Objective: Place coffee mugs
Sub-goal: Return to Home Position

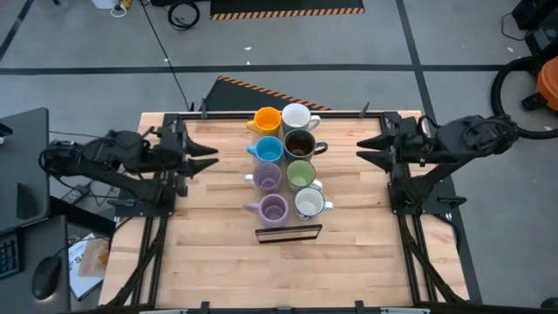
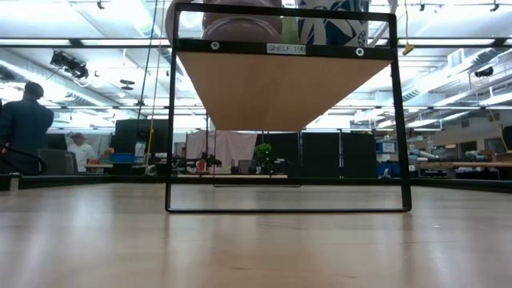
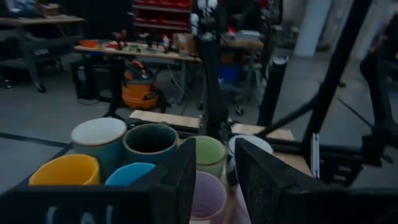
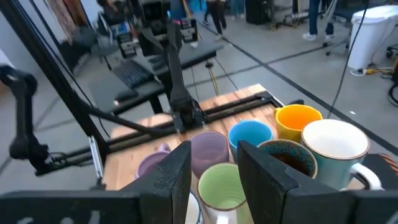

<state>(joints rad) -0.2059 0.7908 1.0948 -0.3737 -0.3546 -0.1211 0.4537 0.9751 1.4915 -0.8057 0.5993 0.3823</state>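
the wooden surface [image 2: 256, 248] filled the foreground, with the raised shelf [image 2: 280, 88] at its middle. the left end effector [image 1: 214, 158] and right end effector [image 1: 361, 150] hung at opposite sides, each narrowly parted and empty. the eight coffee mugs [image 1: 301, 174] stood on the shelf, touching, in two rows of four.

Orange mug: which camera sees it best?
The high view: it shows the orange mug whole from above, at one end of the rows beside a white mug. The left wrist view catches only its top, and the right wrist view part of it behind the white mug. The low view doesn't show it.
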